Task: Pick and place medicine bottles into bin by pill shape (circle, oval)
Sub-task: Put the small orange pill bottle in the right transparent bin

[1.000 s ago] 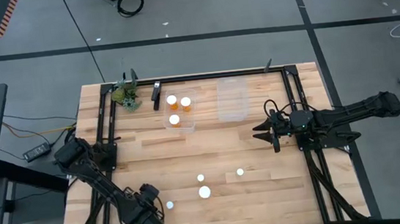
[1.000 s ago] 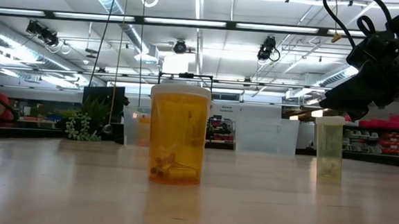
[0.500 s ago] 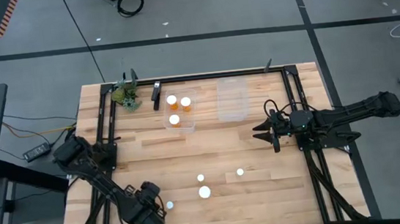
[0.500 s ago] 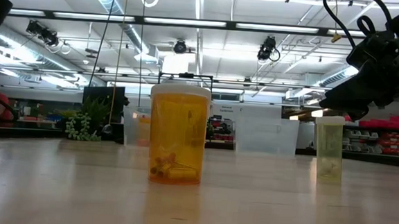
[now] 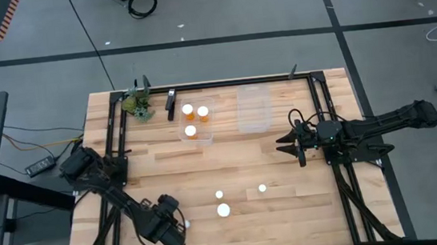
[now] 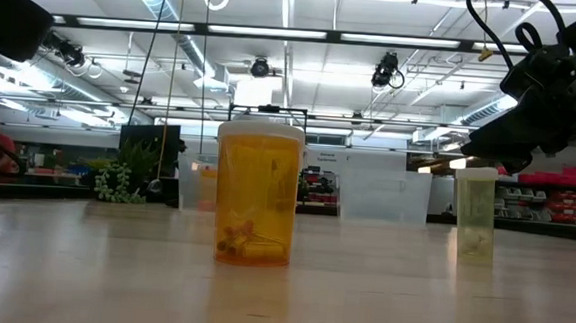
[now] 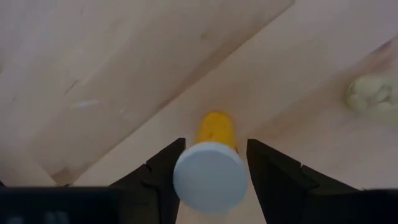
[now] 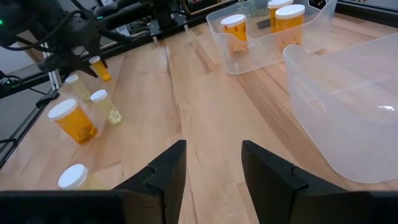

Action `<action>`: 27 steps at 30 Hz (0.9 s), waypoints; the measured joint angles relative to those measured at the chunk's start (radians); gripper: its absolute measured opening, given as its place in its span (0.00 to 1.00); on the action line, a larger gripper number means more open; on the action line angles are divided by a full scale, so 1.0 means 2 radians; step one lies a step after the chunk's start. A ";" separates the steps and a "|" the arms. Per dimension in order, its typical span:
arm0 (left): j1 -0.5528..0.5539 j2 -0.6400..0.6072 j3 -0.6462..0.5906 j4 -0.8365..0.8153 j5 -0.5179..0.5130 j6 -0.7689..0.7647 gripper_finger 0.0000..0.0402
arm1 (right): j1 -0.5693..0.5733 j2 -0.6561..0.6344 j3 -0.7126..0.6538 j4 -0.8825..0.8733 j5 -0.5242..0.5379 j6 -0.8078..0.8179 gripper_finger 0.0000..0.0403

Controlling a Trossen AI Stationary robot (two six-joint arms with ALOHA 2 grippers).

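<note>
From above, the left claw (image 5: 177, 225) sits near the front-left part of the bench (image 5: 159, 176), closed around a small orange bottle (image 5: 185, 223) whose white cap is hidden under the claw. Three more bottles stand on the bare wood toward the front middle: a large orange bottle (image 5: 224, 210), a small pale bottle (image 5: 219, 194) just behind it, and another pale bottle (image 5: 263, 188) to its right. At the back, a clear bin (image 5: 195, 121) holds three orange bottles, and a second clear bin (image 5: 253, 108) stands beside it on the right. The right claw (image 5: 287, 143) hovers over the right side of the bench, well apart from every bottle, its fingers spread. In the low view the large orange bottle (image 6: 257, 193) stands upright at centre with pills at its bottom, and a pale bottle (image 6: 476, 212) stands to its right. The left wrist view shows the gripped bottle (image 7: 212, 163) lying lengthwise between the two fingers (image 7: 163, 171), cap toward the camera, still on the wood. The right wrist view shows that arm's fingers (image 8: 169, 168) parted with nothing between them.
</note>
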 joint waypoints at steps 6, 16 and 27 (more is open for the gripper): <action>0.011 0.000 0.000 0.005 0.000 0.018 0.40 | 0.000 0.000 0.000 0.000 0.000 0.000 0.40; 0.012 0.000 0.000 0.005 0.004 0.030 0.27 | 0.000 0.000 0.000 0.000 0.000 0.000 0.40; 0.069 0.000 0.000 0.006 0.004 0.133 0.30 | 0.000 0.000 0.000 0.000 0.000 0.000 0.40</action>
